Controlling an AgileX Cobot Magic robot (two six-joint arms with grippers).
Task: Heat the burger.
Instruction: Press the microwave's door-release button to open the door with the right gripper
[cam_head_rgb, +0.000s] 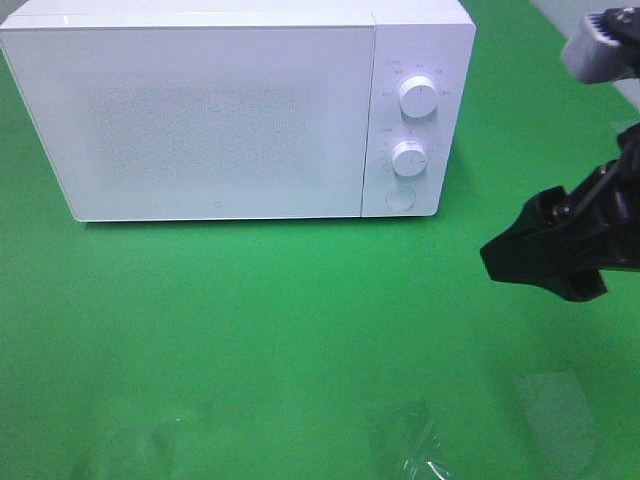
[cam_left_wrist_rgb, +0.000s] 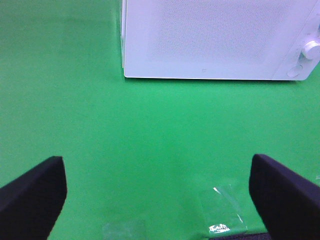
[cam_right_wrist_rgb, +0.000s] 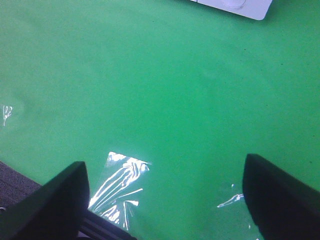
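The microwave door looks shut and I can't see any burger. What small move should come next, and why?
Probably ease the open, empty right hand toward the knobs on the microwave. The door is shut, its frosted front hides the inside, and no burger shows on the green table, so it may already be inside, awaiting heat.
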